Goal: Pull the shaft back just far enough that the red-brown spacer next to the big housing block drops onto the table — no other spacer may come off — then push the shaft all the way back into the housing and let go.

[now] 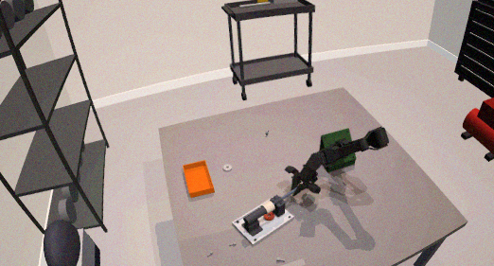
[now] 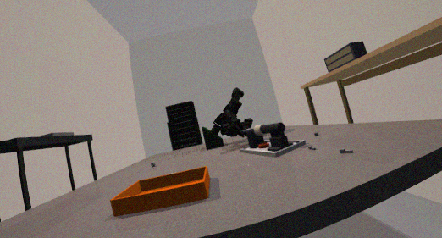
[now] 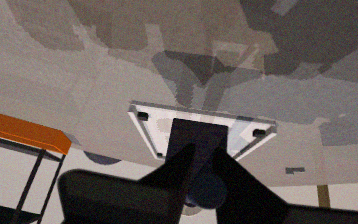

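A white baseplate [image 1: 263, 222] carries the big dark housing block [image 1: 250, 223] and a smaller support block [image 1: 278, 206]. The shaft [image 1: 272, 205] runs through both blocks towards the arm. A cream spacer [image 1: 268, 206] sits on the shaft beside the small block. The red-brown spacer [image 1: 270, 217] lies flat on the plate beside the shaft, and it also shows in the exterior view [image 2: 263, 145]. My gripper [image 1: 294, 188] is shut on the shaft's free end. In the wrist view my fingers clamp the round shaft end [image 3: 206, 191] in front of the plate [image 3: 200, 131].
An orange tray [image 1: 199, 178] and a white washer [image 1: 228, 167] lie left of the fixture. The arm's green base [image 1: 338, 149] stands behind the gripper. Small screws [image 1: 232, 245] lie near the table's front edge. A black cart [image 1: 270, 40] stands beyond the table.
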{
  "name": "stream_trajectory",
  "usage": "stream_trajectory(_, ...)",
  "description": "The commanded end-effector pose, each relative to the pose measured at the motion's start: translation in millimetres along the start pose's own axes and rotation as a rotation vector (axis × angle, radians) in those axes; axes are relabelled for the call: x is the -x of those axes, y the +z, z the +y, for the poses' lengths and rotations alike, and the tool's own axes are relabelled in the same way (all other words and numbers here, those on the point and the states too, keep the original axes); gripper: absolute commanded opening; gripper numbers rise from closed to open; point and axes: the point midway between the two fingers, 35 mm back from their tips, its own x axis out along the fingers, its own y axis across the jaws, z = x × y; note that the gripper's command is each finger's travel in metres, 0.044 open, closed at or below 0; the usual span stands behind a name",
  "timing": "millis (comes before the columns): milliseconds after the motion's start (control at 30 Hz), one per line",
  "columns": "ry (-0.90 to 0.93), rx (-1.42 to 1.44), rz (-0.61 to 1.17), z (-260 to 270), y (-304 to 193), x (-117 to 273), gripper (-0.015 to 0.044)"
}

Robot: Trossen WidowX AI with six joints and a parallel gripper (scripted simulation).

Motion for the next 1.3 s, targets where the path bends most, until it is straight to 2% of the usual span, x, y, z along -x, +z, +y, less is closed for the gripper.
stream_trajectory(0, -0.001, -0.001, 0.002, 0, -3, -2, 0.0000)
stream_trajectory(1267, -0.001, 0.000, 0.003, 0, -13, -12, 0.0000)
